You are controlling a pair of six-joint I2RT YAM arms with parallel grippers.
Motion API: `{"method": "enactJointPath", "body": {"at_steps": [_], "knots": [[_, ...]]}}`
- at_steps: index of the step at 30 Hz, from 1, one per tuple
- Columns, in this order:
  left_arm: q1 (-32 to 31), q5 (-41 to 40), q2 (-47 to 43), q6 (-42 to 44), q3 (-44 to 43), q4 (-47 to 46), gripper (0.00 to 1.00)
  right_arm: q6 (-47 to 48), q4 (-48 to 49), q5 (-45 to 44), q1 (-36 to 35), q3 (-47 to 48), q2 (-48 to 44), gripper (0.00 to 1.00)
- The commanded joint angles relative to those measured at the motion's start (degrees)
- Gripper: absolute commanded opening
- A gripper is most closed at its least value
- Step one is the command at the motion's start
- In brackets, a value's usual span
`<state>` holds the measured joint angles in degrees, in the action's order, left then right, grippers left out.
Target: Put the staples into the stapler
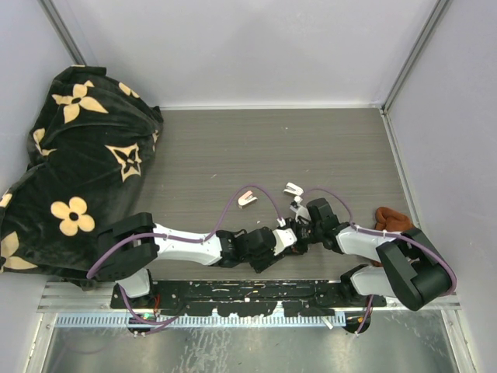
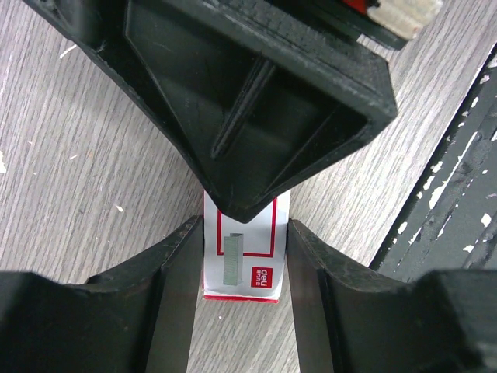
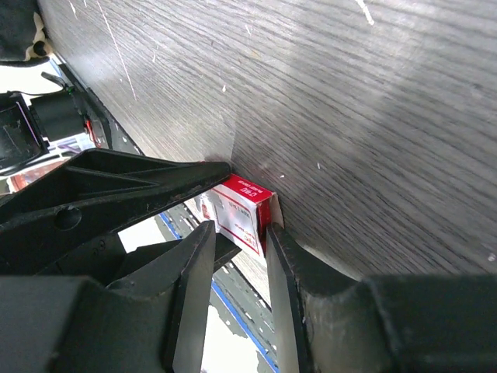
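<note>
Staple box (image 2: 247,264): a small flat red-and-white carton, between both arms' fingers over the near part of the worktop (image 1: 272,148), close to the black base rail (image 2: 458,194).
Left fingers (image 2: 180,295): pressed against the carton's two long sides, one on each, grasping it.
Right fingers (image 3: 194,272): closing around the opposite end of the same carton.
Contact with worktop: cannot tell whether the carton rests on the surface or is held just above it.
Contents: no loose staples are visible. The carton looks closed in both wrist views, so what is inside cannot be told. Its label bears a printed grey staple strip.
Both wrist views: the label face with its red frame. Left wrist view: its logo. One of the right arm's black fingers overlaps the carton's far part.
Right wrist view only: the carton's narrow red side and end with white print.
Top view only: the two arms meet nose to nose, and the carton is hidden between them. Just beyond them lie a pink stapler (image 1: 247,198) and a white stapler (image 1: 293,189), apart from each other.
Further out: a rust-brown cloth (image 1: 392,220) lies beside the right arm. A black blanket with cream flowers (image 1: 78,155) is heaped at the left.
</note>
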<state>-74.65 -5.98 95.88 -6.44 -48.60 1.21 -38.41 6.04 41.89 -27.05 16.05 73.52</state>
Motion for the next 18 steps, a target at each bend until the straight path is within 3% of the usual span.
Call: {"method": "enactJointPath", "body": {"at_steps": [1, 3, 10, 13, 18], "knots": [[-0.22, 0.59, 0.87, 1.3, -1.09, -0.69, 0.47, -0.82, 2.9, 1.19, -0.51, -0.19, -0.32, 0.38], [-0.23, 0.22, 0.54, 1.34, -0.96, -0.62, 0.51, -1.03, 2.69, 0.01, -0.53, -0.31, -1.03, 0.38], [0.86, 0.2, -4.68, -0.41, 0.42, -1.49, 0.85, -0.91, 1.28, -4.4, -0.55, -0.68, -3.53, 0.34], [2.31, 1.16, -9.02, -2.62, 1.08, -1.82, 0.92, -1.05, 1.15, -4.87, -0.57, -0.97, -3.68, 0.32], [6.81, 1.0, -14.7, -11.78, 2.42, 0.54, 0.93, -0.64, 0.62, -5.27, -0.55, -1.32, -3.99, 0.3]]}}
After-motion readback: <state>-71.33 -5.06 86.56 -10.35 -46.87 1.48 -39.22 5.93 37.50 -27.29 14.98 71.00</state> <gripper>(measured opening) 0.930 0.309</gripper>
